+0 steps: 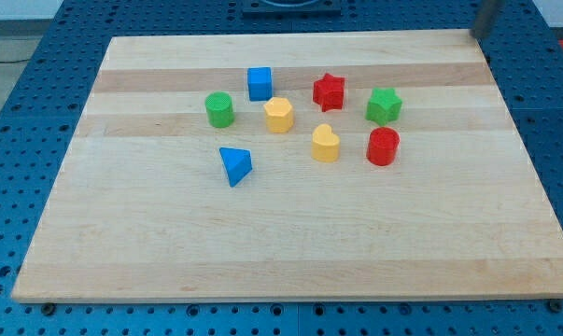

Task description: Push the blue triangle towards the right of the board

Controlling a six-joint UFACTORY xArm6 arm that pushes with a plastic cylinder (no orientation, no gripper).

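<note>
The blue triangle (234, 165) lies on the wooden board (309, 243), left of centre and lowest in the group of blocks. My tip (476, 35) shows as a blurred grey rod at the view's top right, by the board's far right corner. It is far from the blue triangle and touches no block.
Above and to the right of the triangle are a green cylinder (219, 109), a blue cube (259, 83), a yellow hexagon (279, 115), a red star (329, 91), a green star (384, 105), a yellow heart (325, 144) and a red cylinder (383, 147).
</note>
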